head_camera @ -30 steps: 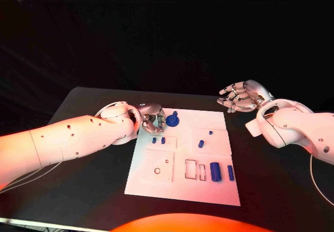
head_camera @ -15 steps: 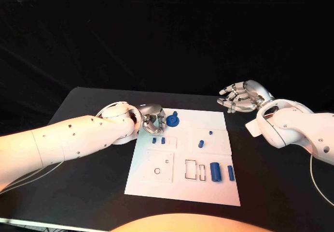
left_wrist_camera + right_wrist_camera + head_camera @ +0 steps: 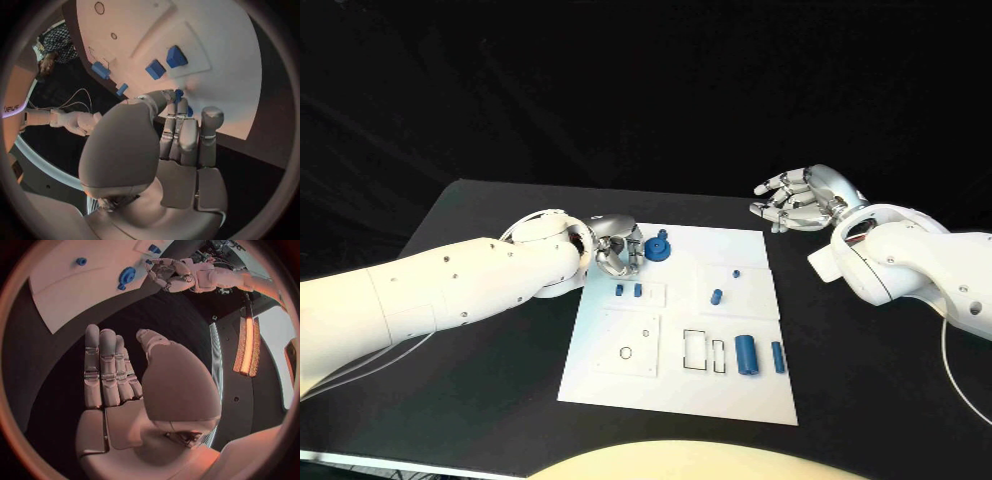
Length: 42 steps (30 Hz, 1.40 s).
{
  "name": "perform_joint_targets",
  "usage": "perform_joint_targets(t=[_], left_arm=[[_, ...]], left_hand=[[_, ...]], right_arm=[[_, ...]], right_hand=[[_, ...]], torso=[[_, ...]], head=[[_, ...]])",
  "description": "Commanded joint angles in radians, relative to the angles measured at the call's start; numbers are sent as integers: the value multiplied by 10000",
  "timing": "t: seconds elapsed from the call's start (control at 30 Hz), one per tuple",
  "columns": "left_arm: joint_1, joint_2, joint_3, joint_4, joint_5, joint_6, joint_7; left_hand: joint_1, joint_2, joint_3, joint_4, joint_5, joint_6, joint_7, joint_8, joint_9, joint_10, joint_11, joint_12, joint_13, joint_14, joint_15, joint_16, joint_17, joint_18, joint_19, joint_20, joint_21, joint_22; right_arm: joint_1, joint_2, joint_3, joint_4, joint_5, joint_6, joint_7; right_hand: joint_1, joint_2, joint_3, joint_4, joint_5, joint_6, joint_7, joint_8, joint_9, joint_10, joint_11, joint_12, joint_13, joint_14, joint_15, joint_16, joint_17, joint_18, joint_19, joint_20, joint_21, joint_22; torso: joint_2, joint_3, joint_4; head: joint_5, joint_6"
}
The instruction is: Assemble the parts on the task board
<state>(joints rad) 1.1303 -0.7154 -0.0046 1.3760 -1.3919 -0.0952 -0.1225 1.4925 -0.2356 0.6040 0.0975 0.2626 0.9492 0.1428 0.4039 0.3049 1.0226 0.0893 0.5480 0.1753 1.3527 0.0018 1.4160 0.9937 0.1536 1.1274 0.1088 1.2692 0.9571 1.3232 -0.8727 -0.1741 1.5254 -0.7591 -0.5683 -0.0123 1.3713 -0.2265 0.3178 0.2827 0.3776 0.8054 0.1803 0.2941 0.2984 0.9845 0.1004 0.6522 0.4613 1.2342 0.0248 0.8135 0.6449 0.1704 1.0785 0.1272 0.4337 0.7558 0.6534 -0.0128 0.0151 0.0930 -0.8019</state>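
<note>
The white task board [image 3: 678, 392] lies in the middle of the table. A round blue part [image 3: 656, 248] with a small peg on top stands near its far left corner. My left hand [image 3: 610, 243] sits right beside that part with its fingers close together. In the left wrist view the fingers [image 3: 187, 131] cover most of it, and a bit of the blue part [image 3: 179, 94] shows at their tips; whether they grip it is unclear. My right hand [image 3: 798, 200] hovers off the board's far right corner, its fingers [image 3: 106, 365] partly bent, holding nothing.
Two short blue pegs [image 3: 629, 291] stand in a left recess. A small blue piece [image 3: 717, 296] lies mid-board. A blue cylinder [image 3: 747, 354] and a slimmer bar [image 3: 777, 357] lie at the right. Black table [image 3: 473, 390] surrounds the board.
</note>
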Motion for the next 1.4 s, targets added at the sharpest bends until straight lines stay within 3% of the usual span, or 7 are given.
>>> perform_joint_targets(t=[0.03, 0.87, 1.4], left_arm=[[3, 42, 6, -15, 80, 214, 23], [-11, 98, -36, -130, 142, 375, 57], [-97, 150, -53, -167, 175, 267, 227]], left_hand=[[-74, 45, -19, 28, 52, 89, -8, -65, 9, 229, -184, 35, -19, 53, 15, 53, 14, -164, 63, 33, 34, -4], [-124, 26, -40, 35, 9, 90, -3, -91, 26, 242, -180, 4, -12, 77, 17, 62, 50, -168, 76, 39, 25, -4], [-177, 12, -70, 52, -13, 118, -12, -96, 48, 272, -188, -14, -3, 87, 18, 65, 48, -176, 102, 45, 26, 15]], right_arm=[[-6, 2, 2, 5, -89, 85, 138], [-7, -13, 2, 5, -78, 102, 131], [-7, -12, 2, 8, -62, 113, 128]], right_hand=[[3, -69, 44, 4, 32, -24, 38, 49, -13, -47, 8, -61, -17, -34, 18, -49, -13, 112, 20, 64, -58, -13], [15, -74, 70, -9, 37, -43, 40, 78, -17, -39, 9, -70, -75, -23, 19, -97, -11, 113, 32, 66, -107, -57], [15, -74, 70, -9, 37, -43, 40, 78, -17, -39, 9, -70, -75, -23, 19, -97, -11, 113, 32, 66, -107, -57]], torso=[[2, -1, -3], [-2, 7, -7], [3, 2, -1]], head=[[-5, -3], [-8, -13], [-44, -20]])
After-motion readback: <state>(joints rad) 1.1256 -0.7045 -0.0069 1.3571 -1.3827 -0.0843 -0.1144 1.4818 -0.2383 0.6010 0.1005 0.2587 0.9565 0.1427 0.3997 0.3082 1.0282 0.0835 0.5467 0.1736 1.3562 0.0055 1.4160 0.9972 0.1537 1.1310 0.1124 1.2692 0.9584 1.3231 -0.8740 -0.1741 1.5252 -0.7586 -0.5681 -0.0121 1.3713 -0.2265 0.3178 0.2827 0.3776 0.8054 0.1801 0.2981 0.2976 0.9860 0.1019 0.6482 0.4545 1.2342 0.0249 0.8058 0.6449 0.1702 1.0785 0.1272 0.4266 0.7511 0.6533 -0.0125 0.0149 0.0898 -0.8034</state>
